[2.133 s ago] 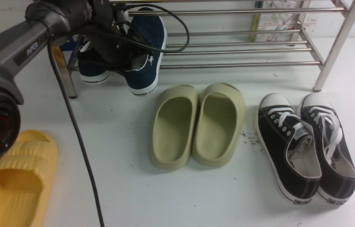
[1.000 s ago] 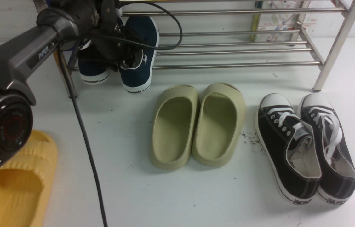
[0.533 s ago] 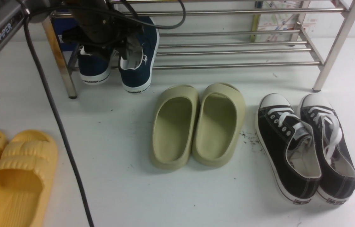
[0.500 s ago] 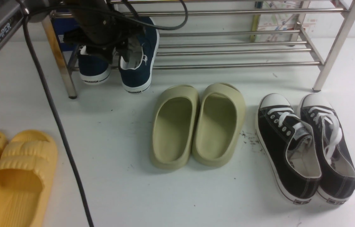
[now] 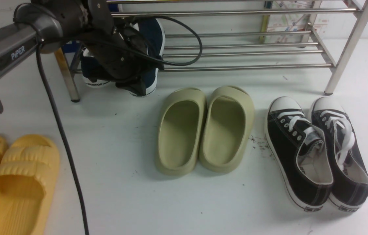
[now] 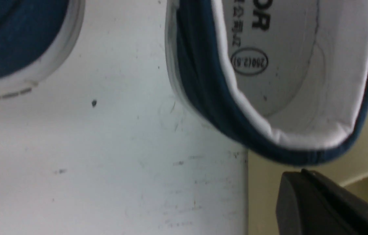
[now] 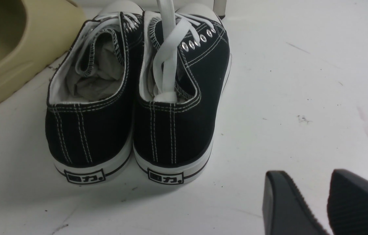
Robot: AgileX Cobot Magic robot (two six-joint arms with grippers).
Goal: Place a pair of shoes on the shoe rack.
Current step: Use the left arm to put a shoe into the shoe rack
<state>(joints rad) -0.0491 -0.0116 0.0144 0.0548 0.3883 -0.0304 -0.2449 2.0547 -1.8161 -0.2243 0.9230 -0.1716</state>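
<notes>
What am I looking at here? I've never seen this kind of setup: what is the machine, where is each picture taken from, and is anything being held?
This is a two-armed robot, and each arm ends in a pincer. The wide picture looks forward from between the arms. The other two come from cameras on the wrists. On the white surface stand a steel shoe rack, olive slides, black lace-up sneakers and yellow slides. The navy slip-ons rest on the rack's lowest bars at its left end, heels sticking out. The left arm reaches there. The left pincer is shut just in front of one navy heel and holds nothing. The right pincer, seen only from its own wrist camera, is open and empty above the surface near the black sneakers' heels.
</notes>
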